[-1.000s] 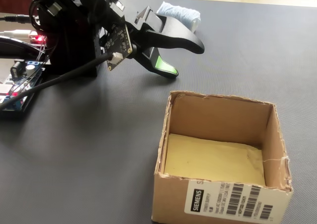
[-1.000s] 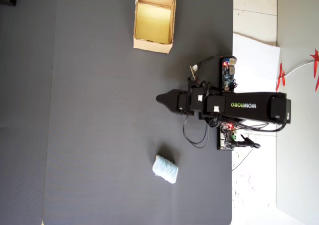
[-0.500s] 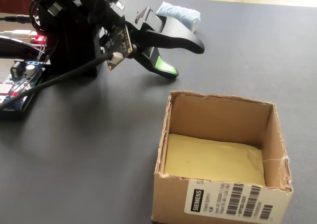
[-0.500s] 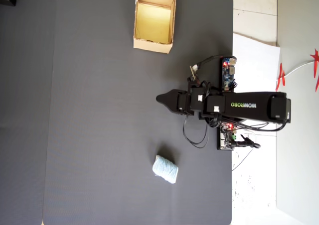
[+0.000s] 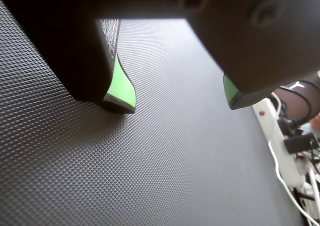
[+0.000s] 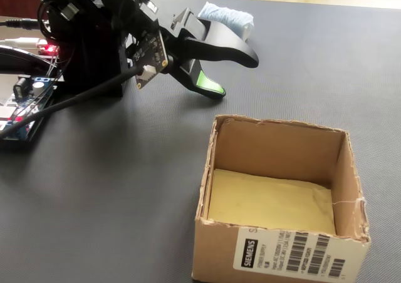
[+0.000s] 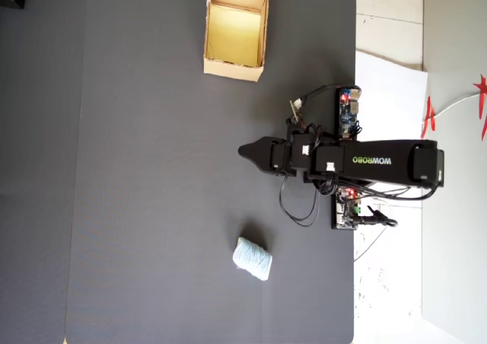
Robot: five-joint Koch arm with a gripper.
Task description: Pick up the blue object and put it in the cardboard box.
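I am seeing my fingers [image 5: 177, 101] gaping wide, holding nothing. The blue object [image 7: 253, 258] is lying well apart from the cardboard box [image 7: 236, 66].

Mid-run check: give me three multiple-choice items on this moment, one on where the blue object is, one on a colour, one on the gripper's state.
1. Where does the blue object lie in the overhead view?
A. inside the cardboard box
B. on the dark mat, below the arm
C. between the gripper's jaws

2. What colour are the gripper's finger pads in the wrist view?
A. green
B. red
C. white

3. What is the state of the gripper?
A. shut on the blue object
B. shut and empty
C. open and empty

Answers:
1. B: the bundle rests on the mat, while the cardboard box sits near the top edge with only its yellowish floor showing.
2. A: both tips show bright green pads.
3. C: the wrist view shows bare mat between the parted jaws.
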